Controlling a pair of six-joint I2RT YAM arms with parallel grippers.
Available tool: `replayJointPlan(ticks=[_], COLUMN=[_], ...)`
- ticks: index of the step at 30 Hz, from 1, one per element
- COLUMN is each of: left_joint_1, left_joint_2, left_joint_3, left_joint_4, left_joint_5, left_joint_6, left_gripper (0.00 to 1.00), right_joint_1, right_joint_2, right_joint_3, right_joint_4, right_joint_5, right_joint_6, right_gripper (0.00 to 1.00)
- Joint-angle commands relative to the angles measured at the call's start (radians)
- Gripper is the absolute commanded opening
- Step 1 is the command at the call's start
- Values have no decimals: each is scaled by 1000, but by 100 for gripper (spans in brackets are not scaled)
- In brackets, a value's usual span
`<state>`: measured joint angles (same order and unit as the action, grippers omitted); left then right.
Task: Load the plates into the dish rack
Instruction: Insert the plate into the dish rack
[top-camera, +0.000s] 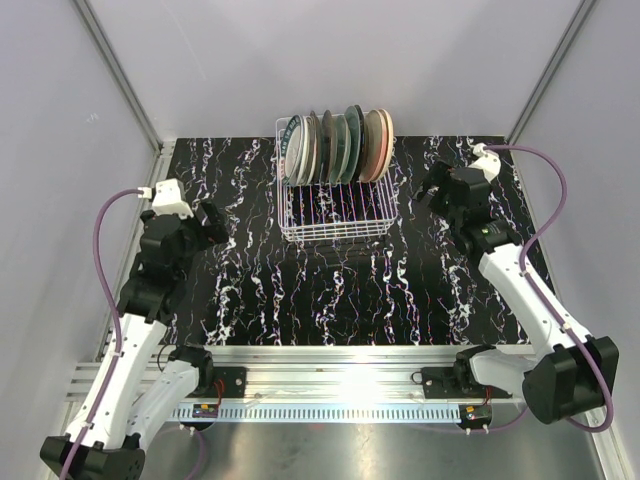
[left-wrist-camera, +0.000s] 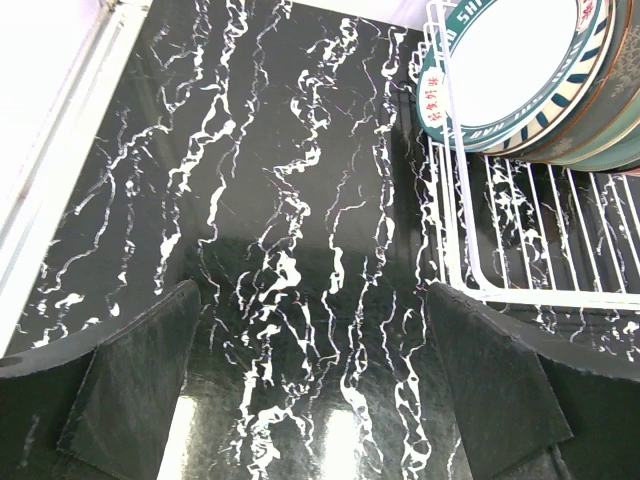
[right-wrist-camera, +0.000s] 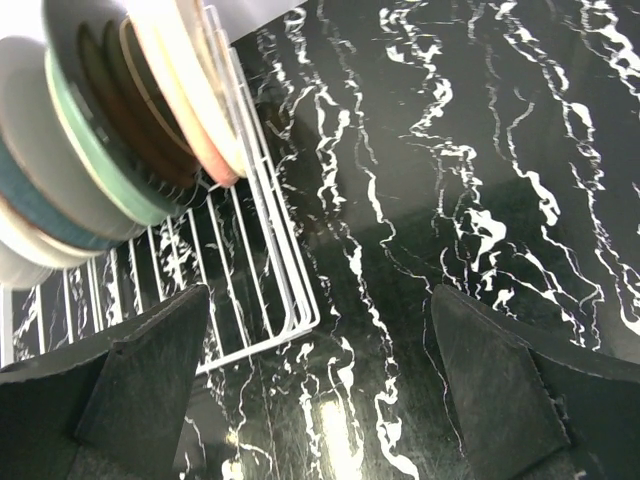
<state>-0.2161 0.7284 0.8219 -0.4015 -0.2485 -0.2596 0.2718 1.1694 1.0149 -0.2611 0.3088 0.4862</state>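
- Top external view: you have the rack (top-camera: 335, 215) at 12 o'clock on the black marbled table (top-camera: 300, 290), with its far end near the back edge.
- All the plates (top-camera: 338, 145) stand on edge in the far half of the rack. The near half shows bare wire.
- Your left pincer (top-camera: 215, 225) hangs at 9 o'clock of the rack, well apart from it, with open tabletop between them.
- Your right pincer (top-camera: 432, 190) sits at 3 o'clock of the rack, also apart from it.
- Grey walls (top-camera: 70, 150) close both sides, and a metal rail (top-camera: 330, 360) runs along the near edge.
- Left wrist view: the left pincer (left-wrist-camera: 312, 300) is spread wide and holds nothing. The rack's corner (left-wrist-camera: 455, 230) lies at 2 o'clock.
- The end plate (left-wrist-camera: 510, 60) is white with a green rim. White letters "SHI" read there, cut off by the frame. You cannot read the red characters beside them.
- Right wrist view: the right pincer (right-wrist-camera: 320, 300) gapes wide and empty. The rack's wire edge (right-wrist-camera: 290, 290) is at 10 o'clock, with the plates (right-wrist-camera: 150, 130) above it.
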Motion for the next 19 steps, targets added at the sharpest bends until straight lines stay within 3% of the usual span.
replayJointPlan(ticks=[1,6,19], left_joint_1=[-5,-6,-8], left_joint_2=[-15,-15,-17], left_joint_3=[10,14,2], left_joint_4=[46,33,49], left_joint_5=[-55,-98,-110], left_joint_6=[49,49,56], left_gripper=[99,99,99], right_joint_1=[-3,-5,-5], right_joint_2=[4,-2,81], right_joint_3=[34,40,86], right_joint_4=[3,-1,-78], right_joint_5=[82,18,144], right_joint_6=[49,69,130], right_gripper=[100,100,100])
